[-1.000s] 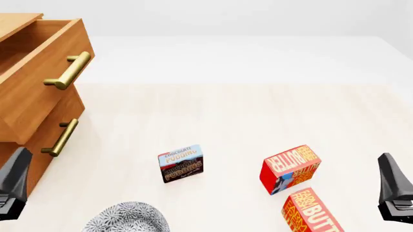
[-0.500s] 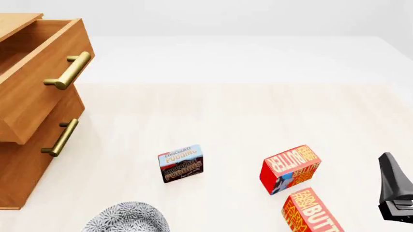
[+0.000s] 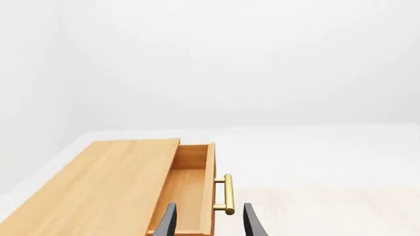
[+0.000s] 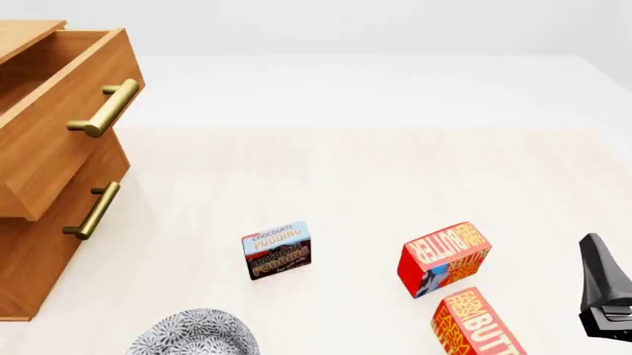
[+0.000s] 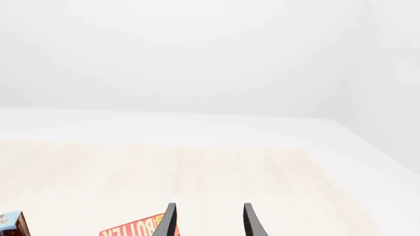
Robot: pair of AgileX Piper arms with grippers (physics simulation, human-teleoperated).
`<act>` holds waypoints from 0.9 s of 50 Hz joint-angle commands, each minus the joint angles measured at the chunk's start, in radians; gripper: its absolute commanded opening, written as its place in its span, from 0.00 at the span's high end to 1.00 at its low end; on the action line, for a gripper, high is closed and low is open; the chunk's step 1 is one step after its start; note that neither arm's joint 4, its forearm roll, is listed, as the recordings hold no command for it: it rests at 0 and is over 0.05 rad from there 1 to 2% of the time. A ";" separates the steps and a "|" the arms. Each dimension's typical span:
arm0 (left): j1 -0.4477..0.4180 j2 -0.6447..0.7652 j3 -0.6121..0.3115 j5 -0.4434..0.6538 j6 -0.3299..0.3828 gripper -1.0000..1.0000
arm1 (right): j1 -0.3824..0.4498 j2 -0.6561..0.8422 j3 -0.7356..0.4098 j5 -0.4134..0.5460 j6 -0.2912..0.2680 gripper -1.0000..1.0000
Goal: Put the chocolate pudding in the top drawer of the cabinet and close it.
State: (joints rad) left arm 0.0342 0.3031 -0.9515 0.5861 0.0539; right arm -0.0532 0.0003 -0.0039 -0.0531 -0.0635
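The chocolate pudding (image 4: pixel 277 250) stands upright on the pale wood table, near the middle front; its edge also shows in the right wrist view (image 5: pixel 10 223). At the left stands the cabinet (image 4: pixel 40 244), its top drawer (image 4: pixel 59 126) pulled out, the brass handle (image 4: pixel 106 108) facing the table. My left gripper (image 3: pixel 208 223) is open and empty, above and in front of the open top drawer (image 3: pixel 190 187); it is outside the front view. My right gripper (image 4: pixel 597 255) hangs at the right edge, open and empty (image 5: pixel 208 223), well right of the pudding.
Two red-and-yellow butter boxes (image 4: pixel 445 257) (image 4: pixel 477 324) lie between the pudding and my right gripper. A grey patterned bowl (image 4: pixel 192 334) sits at the front edge, left of the middle. The lower drawer (image 4: pixel 59 222) is shut.
My left gripper, seen at the front view's left edge a second ago, has left that view. The boxes, drawer and right gripper have not moved.
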 commanded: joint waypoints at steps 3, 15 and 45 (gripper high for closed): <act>-0.030 0.093 -0.144 0.083 0.016 0.00 | 0.009 0.000 0.001 0.010 0.013 0.00; 0.049 0.179 -0.214 0.150 0.061 0.00 | 0.009 0.000 0.001 0.010 0.013 0.00; -0.005 0.334 -0.330 0.346 0.028 0.00 | 0.009 0.000 0.001 0.010 0.013 0.00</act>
State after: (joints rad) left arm 0.0423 0.5889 -1.2689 0.9083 0.0829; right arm -0.0529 0.0003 -0.0040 -0.0530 -0.0635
